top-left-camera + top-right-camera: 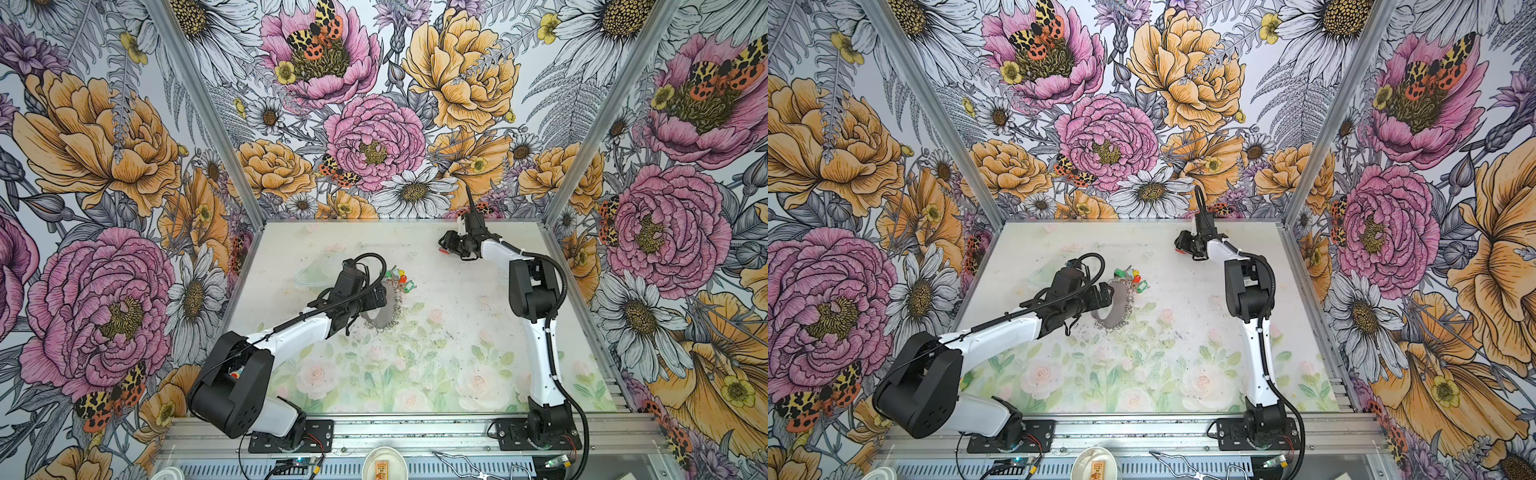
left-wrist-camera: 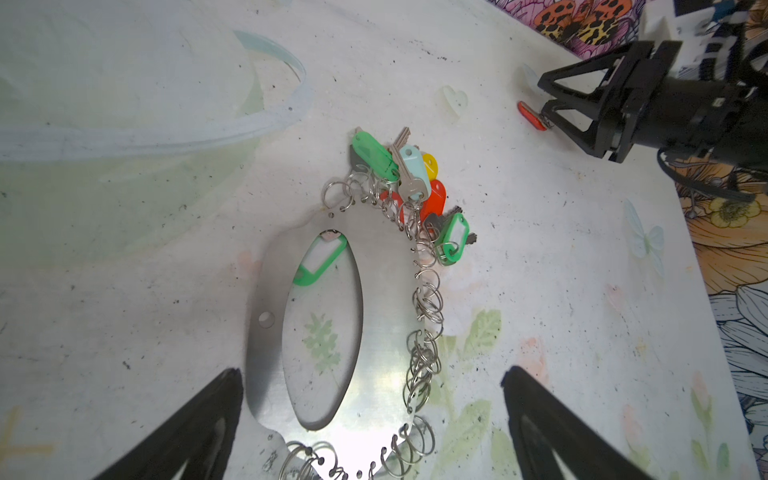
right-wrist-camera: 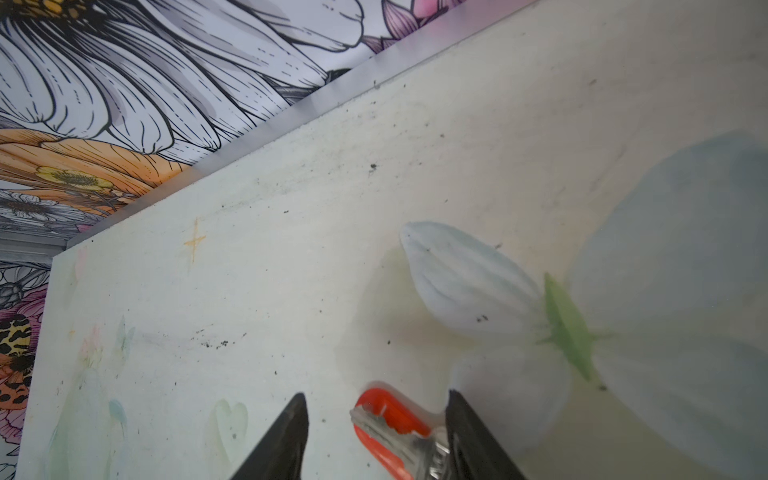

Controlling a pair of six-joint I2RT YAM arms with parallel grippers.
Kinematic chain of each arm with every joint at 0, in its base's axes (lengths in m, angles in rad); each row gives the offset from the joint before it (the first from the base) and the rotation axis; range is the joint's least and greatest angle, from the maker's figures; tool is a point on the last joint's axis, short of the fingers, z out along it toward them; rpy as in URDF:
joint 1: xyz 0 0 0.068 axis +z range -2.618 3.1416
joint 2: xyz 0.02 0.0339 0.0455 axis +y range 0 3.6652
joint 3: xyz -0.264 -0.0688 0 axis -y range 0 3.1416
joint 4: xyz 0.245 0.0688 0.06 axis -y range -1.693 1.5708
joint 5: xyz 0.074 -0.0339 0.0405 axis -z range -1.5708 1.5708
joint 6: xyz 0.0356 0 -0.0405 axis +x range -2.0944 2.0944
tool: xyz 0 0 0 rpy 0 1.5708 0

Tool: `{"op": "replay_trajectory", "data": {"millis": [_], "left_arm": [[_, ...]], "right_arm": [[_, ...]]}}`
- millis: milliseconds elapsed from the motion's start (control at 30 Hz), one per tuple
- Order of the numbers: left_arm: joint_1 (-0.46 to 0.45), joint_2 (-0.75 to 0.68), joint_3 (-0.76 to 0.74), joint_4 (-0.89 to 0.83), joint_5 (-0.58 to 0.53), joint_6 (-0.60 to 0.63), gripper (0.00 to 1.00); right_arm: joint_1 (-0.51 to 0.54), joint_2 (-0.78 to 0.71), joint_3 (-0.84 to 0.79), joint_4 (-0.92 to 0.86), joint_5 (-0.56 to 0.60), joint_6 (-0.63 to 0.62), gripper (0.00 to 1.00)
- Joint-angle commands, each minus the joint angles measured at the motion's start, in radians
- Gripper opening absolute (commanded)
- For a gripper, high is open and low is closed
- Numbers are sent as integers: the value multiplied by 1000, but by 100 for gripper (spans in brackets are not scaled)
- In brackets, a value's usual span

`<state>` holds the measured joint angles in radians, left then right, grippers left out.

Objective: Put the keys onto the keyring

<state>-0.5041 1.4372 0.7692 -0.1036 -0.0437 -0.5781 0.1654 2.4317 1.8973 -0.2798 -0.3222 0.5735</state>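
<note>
Right wrist: red key (image 3: 388, 413) partly off-frame

Keyring (image 2: 386, 316): grey-silver plate, silver split rings. Keys (image 2: 409, 174): silver, tagged green, pale blue, yellow and orange-red. Single key (image 3: 390, 419): red tag. Bench (image 1: 436, 365): cream, printed with faded pink roses and green leaves. Left claw (image 2: 372, 374) and right claw (image 3: 376, 395): black.
</note>
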Motion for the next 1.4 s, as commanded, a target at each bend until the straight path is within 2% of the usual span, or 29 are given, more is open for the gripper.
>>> {"op": "replay_trajectory", "data": {"millis": [0,333,567,767,967,1367], "left_arm": [[15,-30,-15,33,11,-6,99],[38,-72,-38,28,-1,-6,99],[51,-98,-56,24,2,-7,99],[56,-111,-66,23,8,-6,99],[59,-127,-83,24,8,-6,99],[67,-123,-89,27,12,-4,99]], "right_arm": [[21,-19,-27,-38,6,-41,52],[88,-204,-289,-68,92,-140,49],[132,-268,-383,-107,166,-185,36],[130,-293,-347,-107,174,-210,31],[129,-265,-267,-116,207,-249,40],[130,-153,-130,-163,192,-280,40]]}}
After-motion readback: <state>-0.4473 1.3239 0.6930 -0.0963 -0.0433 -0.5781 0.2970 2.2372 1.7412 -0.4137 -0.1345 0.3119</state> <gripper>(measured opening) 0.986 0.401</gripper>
